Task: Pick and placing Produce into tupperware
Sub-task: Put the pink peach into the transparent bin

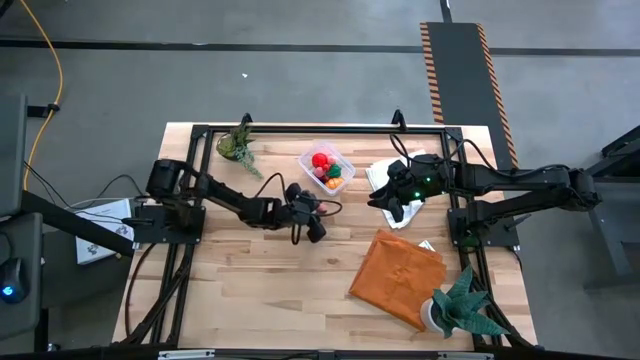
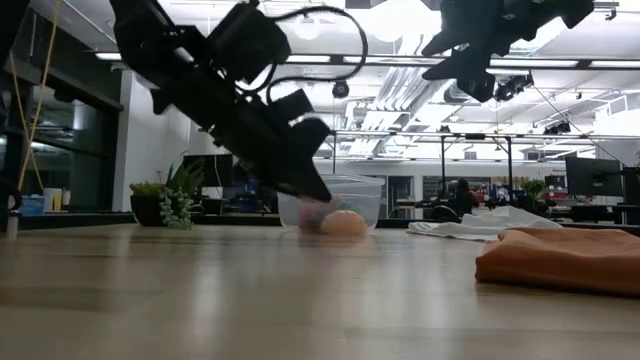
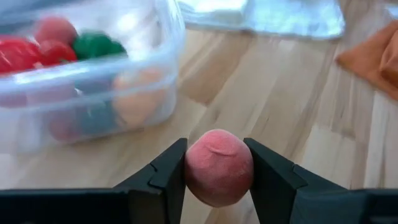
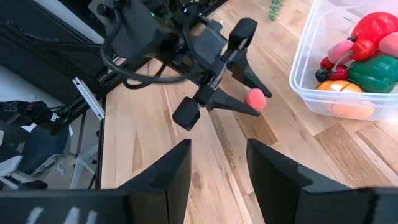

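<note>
Produce is mostly in the tub already: red, pink, green and orange toy pieces lie inside the clear plastic container (image 1: 327, 167), which stands near the far middle of the table (image 1: 250, 290). One more piece, a small pink round fruit (image 3: 219, 167), is pinched between the two fingers of the left gripper (image 1: 322, 207), held just above the wood. From this gripper the container lies very close, toward the far side of the table, so I judge the next move needs a short lift over its near wall and then a release. The fruit is round, so no long axis matters. The right gripper (image 4: 217, 168) hangs over the white cloth (image 1: 385, 172), beside the container, with fingers spread and nothing between them.
</note>
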Controlling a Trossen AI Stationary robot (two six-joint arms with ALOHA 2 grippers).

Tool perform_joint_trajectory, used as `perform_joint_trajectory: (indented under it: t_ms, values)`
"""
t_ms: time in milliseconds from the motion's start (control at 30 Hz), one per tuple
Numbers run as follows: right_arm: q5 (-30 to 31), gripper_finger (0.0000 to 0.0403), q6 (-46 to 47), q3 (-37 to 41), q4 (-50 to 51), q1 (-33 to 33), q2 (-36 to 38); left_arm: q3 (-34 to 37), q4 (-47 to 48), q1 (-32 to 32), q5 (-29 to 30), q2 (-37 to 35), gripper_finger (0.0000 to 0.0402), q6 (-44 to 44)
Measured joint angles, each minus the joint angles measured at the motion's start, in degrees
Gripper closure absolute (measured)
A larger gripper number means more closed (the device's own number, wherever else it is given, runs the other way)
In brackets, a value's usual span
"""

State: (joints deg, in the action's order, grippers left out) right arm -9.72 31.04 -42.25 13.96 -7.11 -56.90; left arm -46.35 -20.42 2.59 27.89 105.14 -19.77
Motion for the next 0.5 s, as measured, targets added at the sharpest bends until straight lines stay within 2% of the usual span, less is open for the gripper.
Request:
perform_joint_trajectory:
  t_ms: [500]
  values:
    - [-0.02,0.0259,-0.07,0.00,-1.97,-0.01,0.00,-0.07,12.57,0.02,2.11,-12.72,0.0266,0.27]
